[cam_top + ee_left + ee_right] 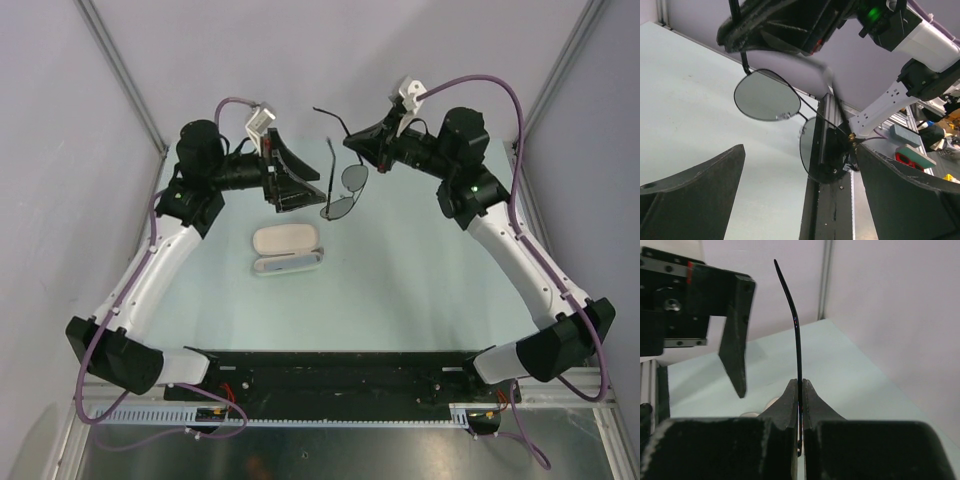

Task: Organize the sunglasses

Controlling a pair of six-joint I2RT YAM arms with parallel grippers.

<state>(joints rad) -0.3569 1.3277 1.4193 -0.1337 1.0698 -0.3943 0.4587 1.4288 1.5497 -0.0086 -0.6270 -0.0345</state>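
Glasses: The glasses hung in the air over the table, between the two grippers. The lenses pointed down.
Right gripper: The right gripper was pinched tight on one thin ear piece. Nothing else held the glasses up.
Left gripper: The left gripper had its fingers wide apart, just beside the lenses. It held nothing.
Case: The case lay open on the table, nearer the robot than the glasses.
Could slip: The ear piece was thin and smooth. I think a quick move could make the glasses swing and drop.
Could bend: All the weight hung on that one ear piece, so a hard pull could bend it.
Could scratch: If the left gripper shut on a lens, it might mark or crack it.
Could snag: The free ear piece stuck out and might catch on the left gripper.
Writing: No words or brand could be read anywhere.
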